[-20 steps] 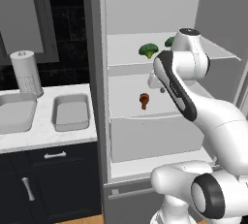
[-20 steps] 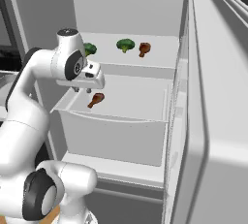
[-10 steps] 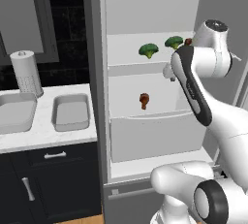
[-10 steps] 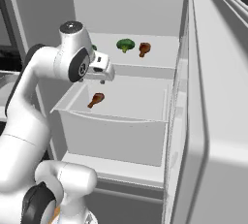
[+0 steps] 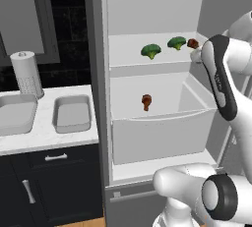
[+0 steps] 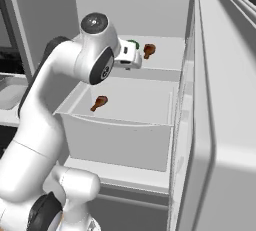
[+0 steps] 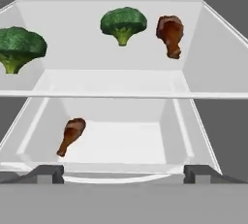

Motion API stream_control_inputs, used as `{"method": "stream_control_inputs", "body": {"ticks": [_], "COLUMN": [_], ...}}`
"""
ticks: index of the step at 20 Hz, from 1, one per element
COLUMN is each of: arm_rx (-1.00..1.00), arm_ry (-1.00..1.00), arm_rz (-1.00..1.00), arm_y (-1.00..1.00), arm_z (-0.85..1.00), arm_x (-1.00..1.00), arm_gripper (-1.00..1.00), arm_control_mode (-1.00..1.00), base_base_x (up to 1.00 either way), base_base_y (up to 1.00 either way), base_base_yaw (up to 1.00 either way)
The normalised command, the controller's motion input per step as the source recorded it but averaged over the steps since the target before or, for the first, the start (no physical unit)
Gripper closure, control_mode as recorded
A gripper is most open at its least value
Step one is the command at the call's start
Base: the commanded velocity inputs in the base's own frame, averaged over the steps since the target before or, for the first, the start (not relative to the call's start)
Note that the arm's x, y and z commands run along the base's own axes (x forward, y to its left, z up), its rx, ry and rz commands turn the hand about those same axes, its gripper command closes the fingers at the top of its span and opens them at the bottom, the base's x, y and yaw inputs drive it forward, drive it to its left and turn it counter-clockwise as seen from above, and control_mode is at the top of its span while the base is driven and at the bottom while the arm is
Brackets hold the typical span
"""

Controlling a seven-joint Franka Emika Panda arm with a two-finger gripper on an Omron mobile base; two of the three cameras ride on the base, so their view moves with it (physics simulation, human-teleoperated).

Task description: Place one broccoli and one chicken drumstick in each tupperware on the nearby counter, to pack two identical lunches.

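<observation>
Since a second ago the arm swung right and up in front of the open fridge, and the pincer (image 6: 134,55) stayed wide open. It holds nothing; hand view shows the finger tips (image 7: 48,173) far apart with a bare gap between.

Upper fridge shelf (image 7: 116,85): one broccoli (image 7: 19,47) near the left edge, second broccoli (image 7: 123,24) toward the back right, a chicken drumstick (image 7: 170,34) just beside it on the right, not touching as far as visible. Second drumstick (image 7: 71,136) lies in the drawer (image 7: 184,121) below, left side, narrow end toward the front.

Tabletop (image 5: 47,135) left of the fridge: one tupperware (image 5: 72,114) near the right edge, other tupperware (image 5: 15,115) just beside it to the left. A paper towel roll (image 5: 27,74) stands upright at the back edge.
</observation>
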Motion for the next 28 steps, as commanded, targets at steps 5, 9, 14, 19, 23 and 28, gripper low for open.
{"method": "stream_control_inputs", "body": {"ticks": [5,9,14,19,23,28], "arm_rx": [-0.03,-0.10,-0.06,0.00,0.00,0.00], "arm_ry": [-0.04,-0.03,-0.04,0.00,0.00,0.00], "arm_rz": [0.00,0.00,0.00,0.00,0.00,0.00], "arm_y": [-0.37,-0.13,-0.18,-0.22,-0.13,-0.04], "arm_z": [0.11,-0.08,0.00,0.00,-0.01,-0.01], "arm_x": [0.46,0.70,0.52,0.54,0.39,0.37], "arm_gripper": [-1.00,-1.00,-1.00,-1.00,-1.00,-1.00], "arm_control_mode": [-1.00,-1.00,-1.00,-1.00,-1.00,-1.00], "base_base_x": [0.00,0.00,0.00,0.00,0.00,0.00], "base_base_y": [0.00,0.00,0.00,0.00,0.00,0.00], "base_base_yaw": [0.00,0.00,0.00,0.00,0.00,0.00]}}
